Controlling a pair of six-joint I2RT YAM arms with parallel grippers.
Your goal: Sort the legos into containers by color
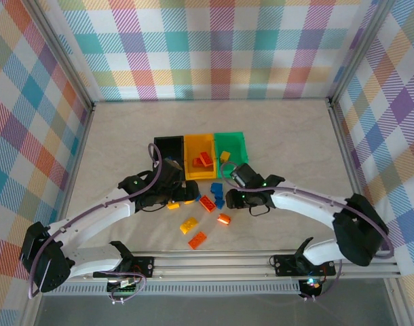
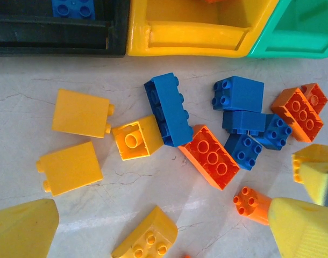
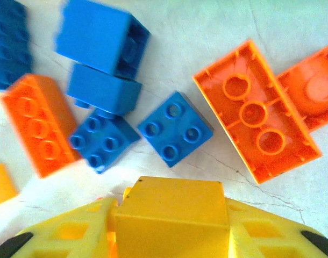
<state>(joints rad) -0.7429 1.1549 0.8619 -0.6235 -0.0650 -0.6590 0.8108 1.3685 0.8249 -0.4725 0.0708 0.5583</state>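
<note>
The containers stand in a row: black point(image 1: 167, 146), yellow-orange point(image 1: 199, 151) and green point(image 1: 232, 145). Loose legos lie in front of them. My right gripper point(image 3: 172, 212) is shut on a yellow lego point(image 3: 172, 204), just above blue legos point(image 3: 175, 131) and a long orange one point(image 3: 255, 113). My left gripper point(image 2: 164, 236) hangs wide open over the pile, with its fingers point(image 2: 24, 231) at the frame's bottom corners. Between them lies a curved yellow lego point(image 2: 148, 236). Further up are a blue lego point(image 2: 168, 109), an orange one point(image 2: 211, 156) and yellow ones point(image 2: 80, 113).
The black bin holds a blue brick point(image 2: 72, 8), the yellow-orange bin holds orange bricks point(image 1: 203, 160), and the green bin holds a yellow one point(image 1: 225, 155). More bricks point(image 1: 197, 239) lie nearer the arm bases. The two grippers point(image 1: 191, 192) point(image 1: 224, 197) are close together.
</note>
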